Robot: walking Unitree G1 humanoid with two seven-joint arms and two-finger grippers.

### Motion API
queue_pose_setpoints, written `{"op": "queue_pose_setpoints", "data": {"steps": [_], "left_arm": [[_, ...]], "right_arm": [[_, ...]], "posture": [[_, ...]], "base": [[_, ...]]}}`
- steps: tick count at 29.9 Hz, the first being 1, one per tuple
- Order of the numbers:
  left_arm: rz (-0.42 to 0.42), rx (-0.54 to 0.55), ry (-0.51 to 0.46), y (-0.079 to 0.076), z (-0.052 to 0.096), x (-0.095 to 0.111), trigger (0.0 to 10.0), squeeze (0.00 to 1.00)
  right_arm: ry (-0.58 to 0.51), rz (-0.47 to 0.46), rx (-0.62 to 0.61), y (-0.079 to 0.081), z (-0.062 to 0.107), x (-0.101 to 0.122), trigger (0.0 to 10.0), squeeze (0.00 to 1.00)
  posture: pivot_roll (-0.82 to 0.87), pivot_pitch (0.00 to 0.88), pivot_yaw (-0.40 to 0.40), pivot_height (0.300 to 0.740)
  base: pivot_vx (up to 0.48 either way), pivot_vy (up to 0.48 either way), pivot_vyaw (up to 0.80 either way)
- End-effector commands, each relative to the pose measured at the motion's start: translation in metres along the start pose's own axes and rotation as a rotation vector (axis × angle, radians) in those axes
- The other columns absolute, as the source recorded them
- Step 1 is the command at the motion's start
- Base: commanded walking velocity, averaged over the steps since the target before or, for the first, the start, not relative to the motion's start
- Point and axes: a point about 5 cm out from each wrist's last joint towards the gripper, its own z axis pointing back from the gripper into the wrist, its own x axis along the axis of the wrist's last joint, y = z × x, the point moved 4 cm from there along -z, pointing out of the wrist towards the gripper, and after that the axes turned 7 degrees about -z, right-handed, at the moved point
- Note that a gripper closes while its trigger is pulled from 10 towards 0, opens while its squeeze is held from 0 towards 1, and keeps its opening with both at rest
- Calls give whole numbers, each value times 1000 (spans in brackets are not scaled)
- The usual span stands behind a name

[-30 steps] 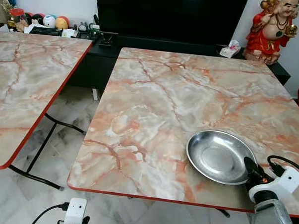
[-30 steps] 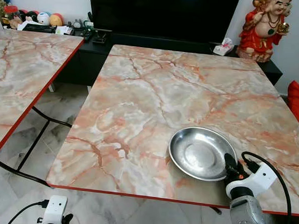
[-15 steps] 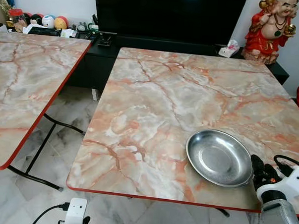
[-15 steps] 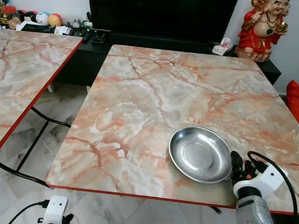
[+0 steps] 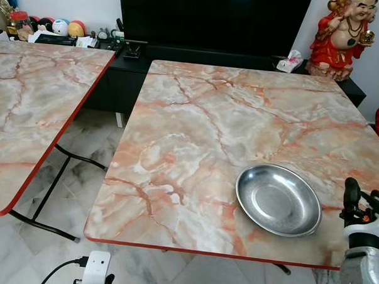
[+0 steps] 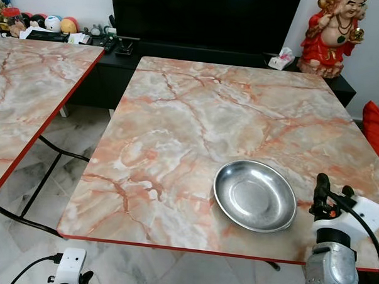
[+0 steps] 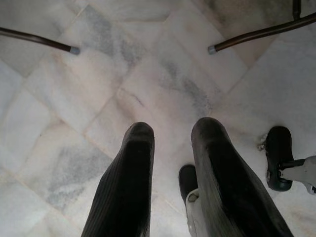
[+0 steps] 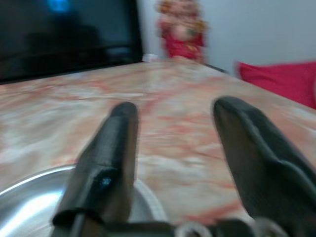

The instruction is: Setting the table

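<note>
Right tool (image 6: 332,189) is above the table (image 6: 197,117) top near the front edge at the right, fingers apart w/ nothing between them, tips pointing forward and beside the dish (image 6: 255,196), not touching it. In the right wrist view the fingers (image 8: 106,163) frame bare marble w/ the dish rim low in the frame, so the tool is let go and empty. Judgement: dish looks set down, tool clear of it.

Dish lies flat, hollow side up, near the front edge twd the right, prob. because that's as far as the arm reaches from this side; it's also where a diner would sit. Nothing in it.

Left tool (image 7: 170,182) hangs idle pointing at the floor (image 7: 148,74), fingers spread, empty.

Count: 1 dish, 2 tables (2nd table (image 5: 34,97) on the left, bare top, gap between them), 2 tools. Behind: 1 TV (image 5: 213,20) on a low dark stand, 1 red statue (image 5: 343,37), some small bits at far left, too small to count.

Judgement: one item placed so far; more settings likely needed.
</note>
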Motion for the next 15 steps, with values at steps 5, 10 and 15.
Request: {"op": "queue_pose_setpoints", "data": {"steps": [5,10,15], "left_arm": [[-7,-3,3,-1,1,-2,10000,0],[5,3,7,-1,1,-4,10000,0],[0,0,9,0,1,-4,10000,0]], "right_arm": [[28,9,90,31,-5,-16,10000,0],[30,26,94,36,-10,-20,10000,0],[21,39,98,39,-11,-21,10000,0]], "posture": [[9,0,-36,740],[17,0,-31,740],[17,0,-24,740]], "base": [[0,0,0],[0,0,0],[0,184,0]]}}
